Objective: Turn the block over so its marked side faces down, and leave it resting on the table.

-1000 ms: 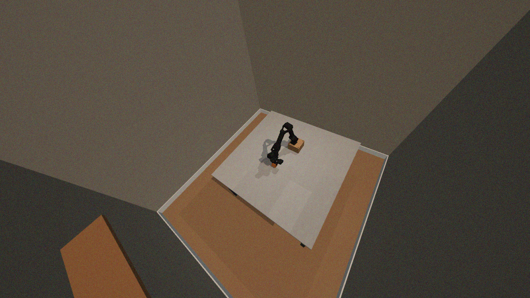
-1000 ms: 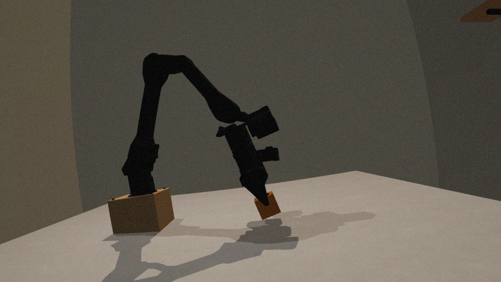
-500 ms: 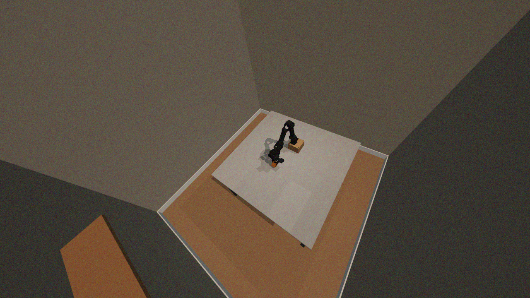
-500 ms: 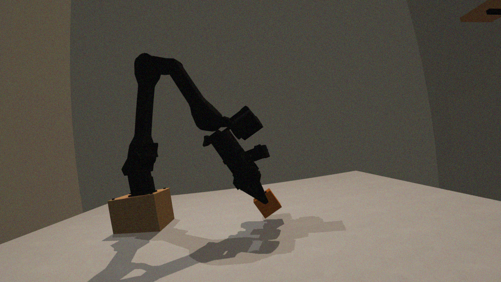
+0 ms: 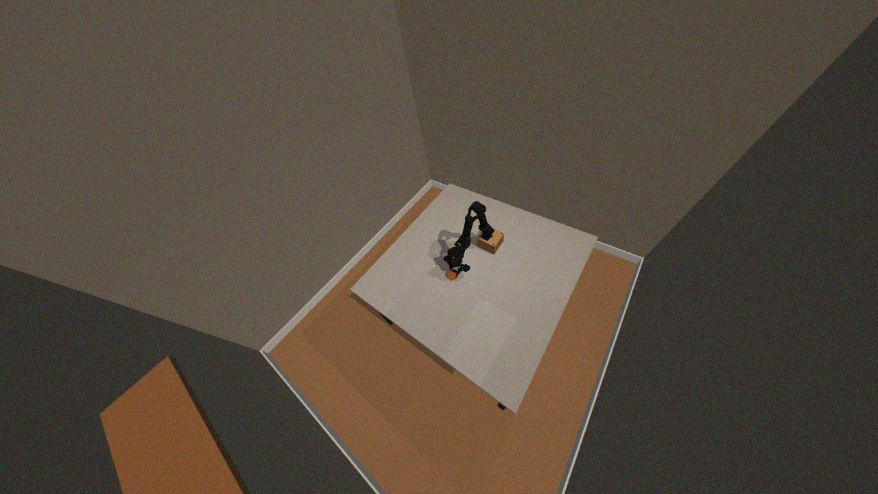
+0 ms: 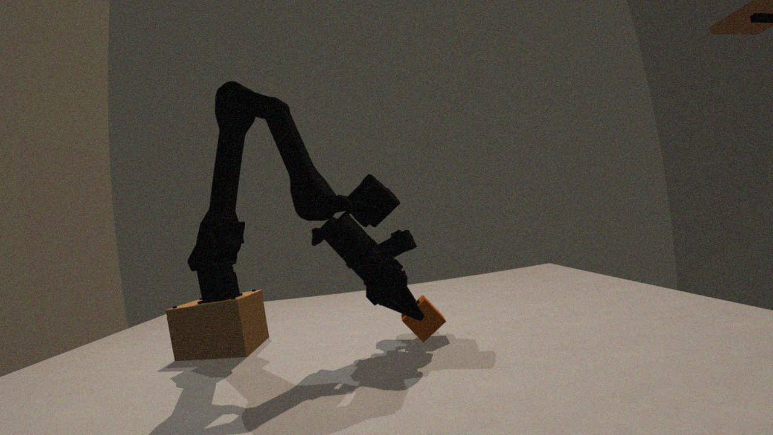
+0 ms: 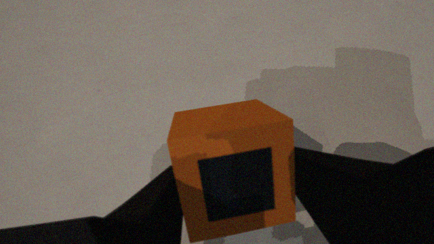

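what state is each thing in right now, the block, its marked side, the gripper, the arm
block: held off the table, tilted on a corner, not resting
marked side: dark square facing the wrist camera, not down
gripper: shut on the block, angled down toward the table
arm: bent over from its brown base
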